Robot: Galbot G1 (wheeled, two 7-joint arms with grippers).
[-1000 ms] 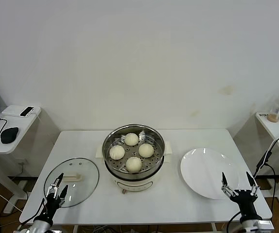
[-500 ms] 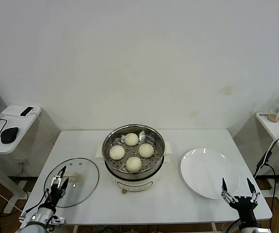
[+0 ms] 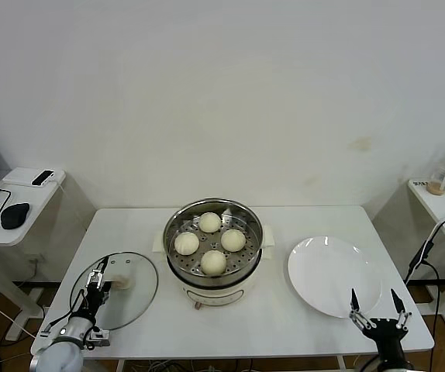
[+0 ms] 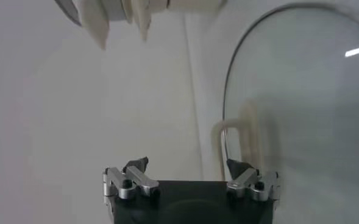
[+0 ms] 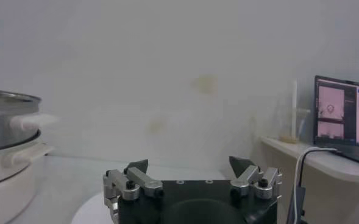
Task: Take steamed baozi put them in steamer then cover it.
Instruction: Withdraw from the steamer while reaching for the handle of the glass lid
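All four baozi (image 3: 210,242) sit in the steamer (image 3: 213,246), spaced out on the perforated tray, so by the look of it the loading is done and only the covering remains. The steamer stands mid-table, open at the top. The lid (image 3: 115,290) lies flat on the table to the steamer's left, handle (image 3: 119,282) up, which is how it wants to be for a pick from above.

The left gripper (image 3: 96,282) hangs over the lid's near side, just beside that cream handle, jaws spread wide and holding nothing. The left wrist view shows it well: the handle (image 4: 231,146) lies a little ahead of the fingertips and nearer one of them than the other, not yet between them, with the glass (image 4: 301,103) spreading beyond. My read is that it is lining up on the handle, and it needs to centre and come down before closing.

The right gripper (image 3: 375,308) is held up above the table's near edge, just beside the plate (image 3: 333,275), also wide open and empty. That plate is bare, which fits with the buns all being in the pot. The right arm looks parked out of the way, leaving the lid to the left.
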